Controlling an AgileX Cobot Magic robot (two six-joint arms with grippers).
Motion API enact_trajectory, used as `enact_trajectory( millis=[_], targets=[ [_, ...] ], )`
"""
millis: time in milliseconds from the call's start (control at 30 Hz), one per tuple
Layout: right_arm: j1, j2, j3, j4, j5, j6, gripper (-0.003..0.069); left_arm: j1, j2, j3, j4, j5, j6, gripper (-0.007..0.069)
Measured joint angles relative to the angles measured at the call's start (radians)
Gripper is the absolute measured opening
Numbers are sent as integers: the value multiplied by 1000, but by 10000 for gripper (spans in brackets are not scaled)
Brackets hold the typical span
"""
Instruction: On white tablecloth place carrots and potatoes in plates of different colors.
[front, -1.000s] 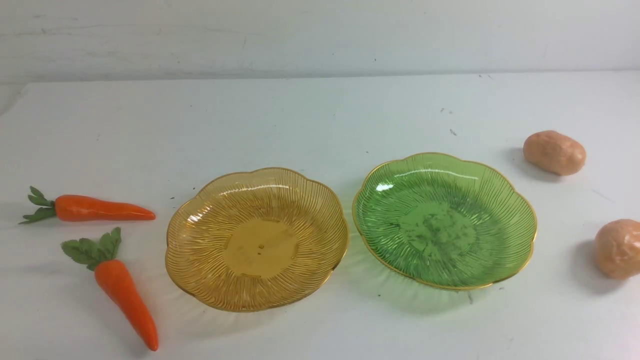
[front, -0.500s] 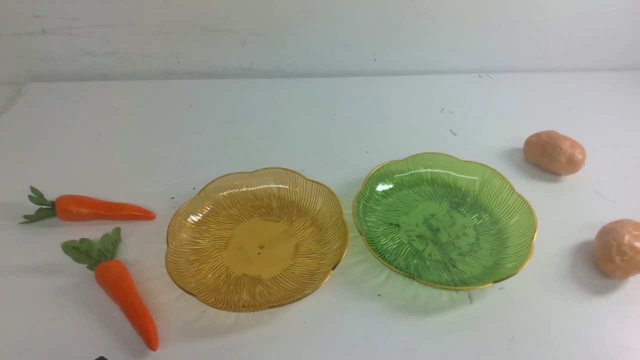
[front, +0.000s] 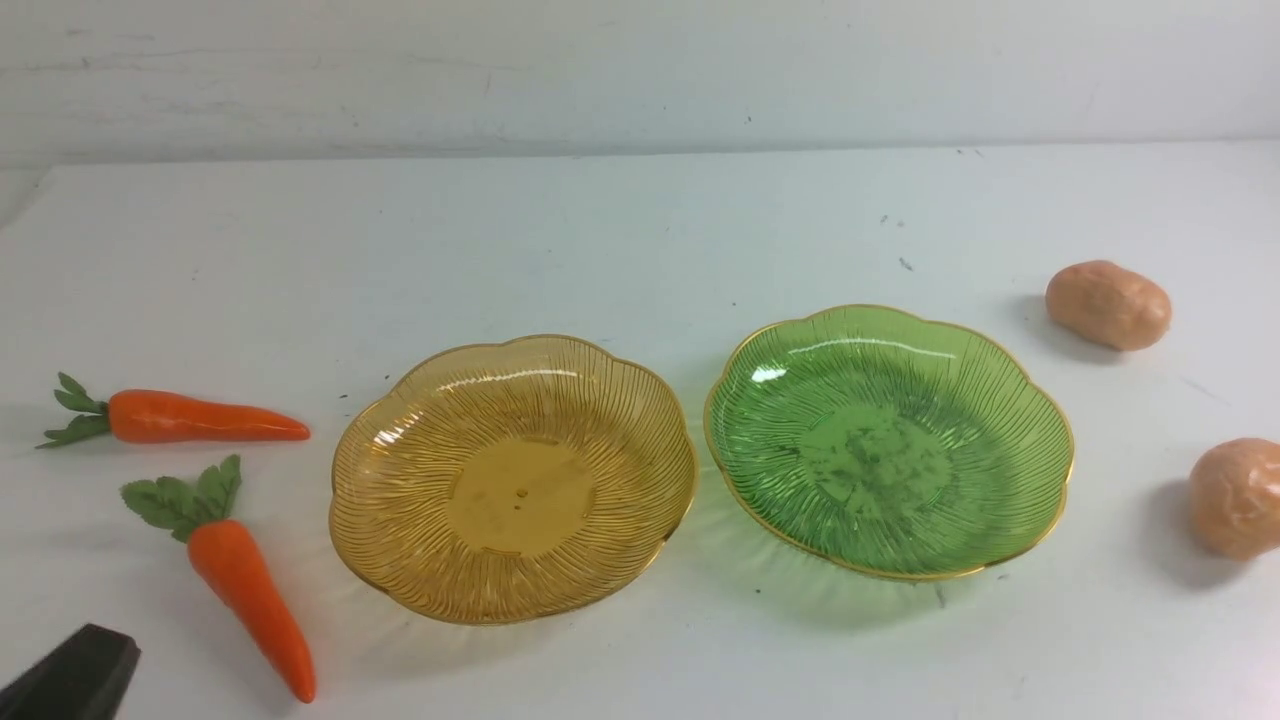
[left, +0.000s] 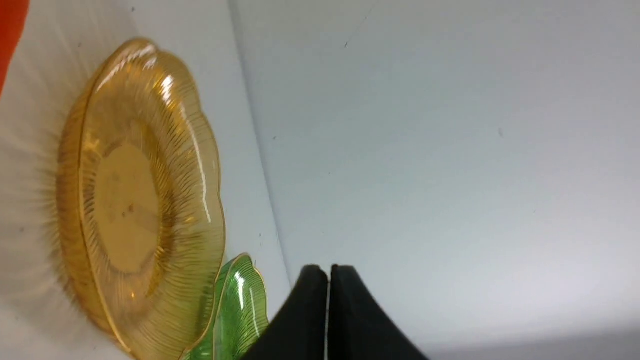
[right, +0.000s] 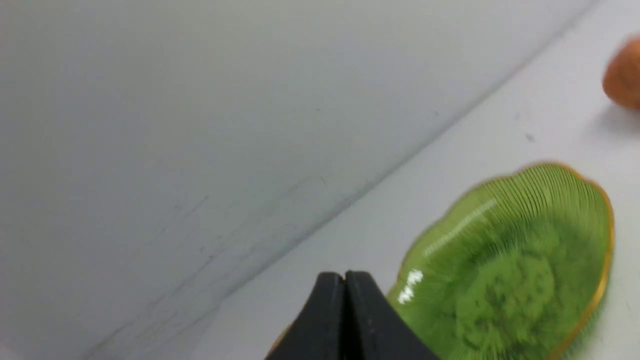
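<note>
On the white tablecloth (front: 640, 230) an amber-yellow plate (front: 370, 520) and a green plate (front: 1040, 450) sit side by side, both empty. Two orange carrots with green tops lie left of the amber plate: one sideways (front: 200, 418), one pointing toward me (front: 250, 600). Two tan potatoes lie right of the green plate, a far one (front: 1108, 305) and a near one (front: 1235, 497). My left gripper (front: 75, 675) shows as a dark tip at the bottom left corner, near the closer carrot; in the left wrist view the left gripper (left: 328, 272) is shut and empty. My right gripper (right: 344, 277) is shut and empty, near the green plate (right: 575, 200); it is out of the front view.
A pale wall (front: 640, 70) rises behind the table's far edge. Small dark specks dot the cloth.
The left gripper's dark tip has come into the front view at the bottom left corner. Plates, carrots and potatoes have not moved.
</note>
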Motion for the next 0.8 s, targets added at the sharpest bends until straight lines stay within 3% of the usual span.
enact_trajectory(
  millis=[200,300,333,433,500,667,800],
  targets=[
    [0,163,-211,-137,121,-95,-15,0,101,-181,66,127,295,-10],
    [0,298,-298,-224,283,-109,-15,0,289,-290,163,282,381,-10],
    [0,336,-314,-253,327,-112,-15,0,406,-345,237,402,401,-10],
    [0,507,-350,-339,516,-120,-15,0,718,-496,448,677,410,-10],
    [0,575,-352,-369,574,-123,-15,0,894,-583,560,767,410,-10],
    [0,706,-352,-431,636,-143,-15,0,1285,-758,791,767,257,0],
    [0,713,-354,-435,638,-148,-15,0,1444,-866,945,749,117,46]
  ],
)
